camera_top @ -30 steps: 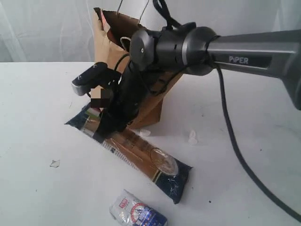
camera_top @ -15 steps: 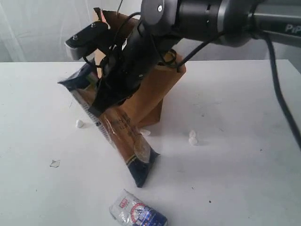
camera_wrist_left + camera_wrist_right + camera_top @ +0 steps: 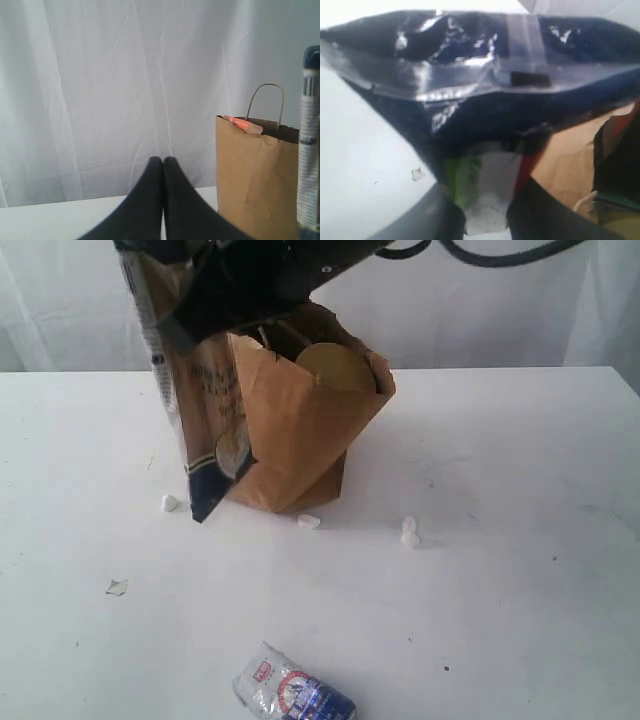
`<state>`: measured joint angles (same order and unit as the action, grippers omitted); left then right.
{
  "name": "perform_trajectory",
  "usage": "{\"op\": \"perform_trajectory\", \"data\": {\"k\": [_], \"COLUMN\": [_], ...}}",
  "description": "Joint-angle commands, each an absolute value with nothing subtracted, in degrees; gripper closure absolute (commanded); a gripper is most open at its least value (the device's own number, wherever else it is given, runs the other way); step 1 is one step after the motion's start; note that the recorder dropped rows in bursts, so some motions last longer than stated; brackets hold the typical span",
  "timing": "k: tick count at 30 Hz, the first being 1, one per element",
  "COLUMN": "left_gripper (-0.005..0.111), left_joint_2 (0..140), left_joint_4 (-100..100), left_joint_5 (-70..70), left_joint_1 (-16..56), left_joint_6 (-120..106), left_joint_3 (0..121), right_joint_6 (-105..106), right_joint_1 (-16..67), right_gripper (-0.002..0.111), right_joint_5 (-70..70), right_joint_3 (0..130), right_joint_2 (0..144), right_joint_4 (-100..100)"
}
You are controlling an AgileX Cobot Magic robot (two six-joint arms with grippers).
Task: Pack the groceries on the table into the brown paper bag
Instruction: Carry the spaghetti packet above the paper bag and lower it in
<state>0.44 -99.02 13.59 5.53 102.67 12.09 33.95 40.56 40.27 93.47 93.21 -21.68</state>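
The blue-orange spaghetti pack hangs almost upright, off the table, just left of the brown paper bag. My right gripper is shut on its upper end, at the top edge of the exterior view. In the right wrist view the pack fills the frame across the right gripper, with the bag behind. A gold jar lid shows inside the bag's mouth. The small white-blue packet lies near the front edge. My left gripper is shut and empty, facing the bag from a distance; an orange-labelled pouch pokes out of it.
Small white crumbs lie on the table: one left of the bag, one at its foot, a pair to its right, and a scrap further left. A white curtain closes off the back.
The right gripper rose with the spaghetti pack: it lay flat on the table, then tilted up, and now hangs nearly vertical beside the bag. The arm moved up to the top of the frame.
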Motion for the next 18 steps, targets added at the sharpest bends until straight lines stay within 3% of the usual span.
{"op": "perform_trajectory", "data": {"k": [1, 10, 18], "left_gripper": [0.107, 0.107, 0.107], "left_joint_2": [0.00, 0.00, 0.00], "left_joint_4": [-99.95, -99.95, -99.95], "left_joint_5": [13.93, 13.93, 13.93], "left_joint_1": [6.02, 6.02, 6.02], "left_joint_6": [102.60, 102.60, 102.60], "left_joint_3": [11.73, 11.73, 11.73], "right_joint_6": [31.77, 30.79, 31.15], "right_joint_1": [40.63, 40.53, 37.84], "right_gripper": [0.108, 0.108, 0.108], "right_joint_5": [27.84, -8.25, -11.97], "right_joint_3": [94.22, 94.22, 94.22], "right_joint_2": [89.03, 86.50, 90.25], "right_joint_4": [-23.68, -23.54, -23.54]}}
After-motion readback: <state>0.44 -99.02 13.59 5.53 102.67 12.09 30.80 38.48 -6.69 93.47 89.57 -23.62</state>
